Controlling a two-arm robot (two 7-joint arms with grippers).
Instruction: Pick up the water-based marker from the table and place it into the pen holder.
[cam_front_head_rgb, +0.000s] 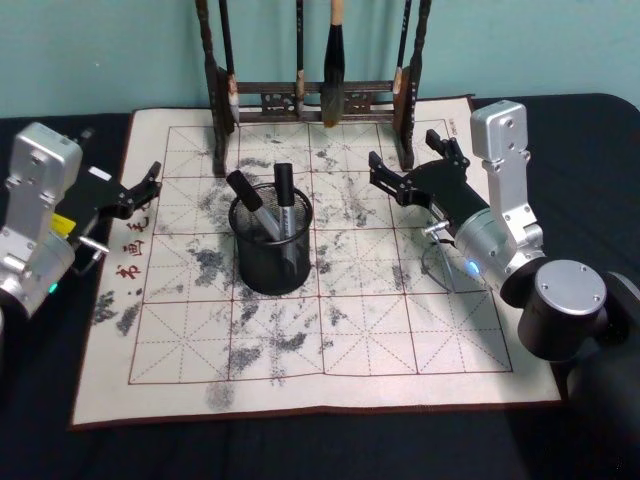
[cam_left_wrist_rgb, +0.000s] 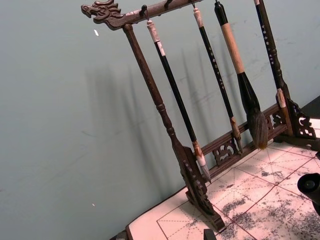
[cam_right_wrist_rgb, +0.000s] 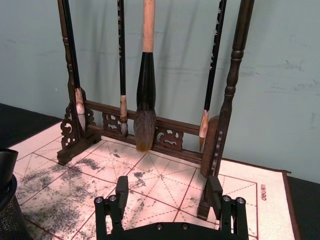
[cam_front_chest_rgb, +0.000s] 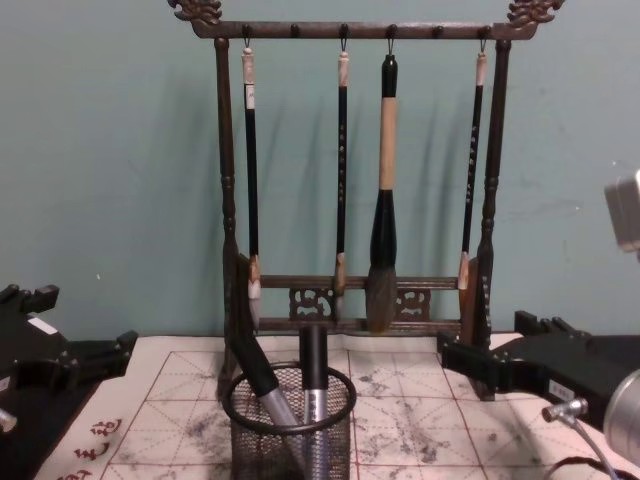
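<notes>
Right gripper (cam_front_head_rgb: 384, 175) hangs over the mat's (cam_front_head_rgb: 420, 345) far right part, fingers spread wide with nothing between them; from its wrist camera I see both fingertips (cam_right_wrist_rgb: 122, 187) apart above the grid, facing the brush rack (cam_right_wrist_rgb: 225, 100). Left gripper (cam_front_head_rgb: 152, 185) sits at the mat's left edge, over the red characters; I cannot tell how its fingers stand. Holder (cam_front_head_rgb: 272, 245) stands upright near mat centre, well apart from both grippers. Two markers (cam_front_head_rgb: 284, 200) lean inside it, caps above the rim, one tilted left and one nearly upright. Rack lines the far edge, its right post near the right gripper. I see open mat in front of the holder and to its right, and bare black table (cam_front_head_rgb: 300, 450) along the near edge.
</notes>
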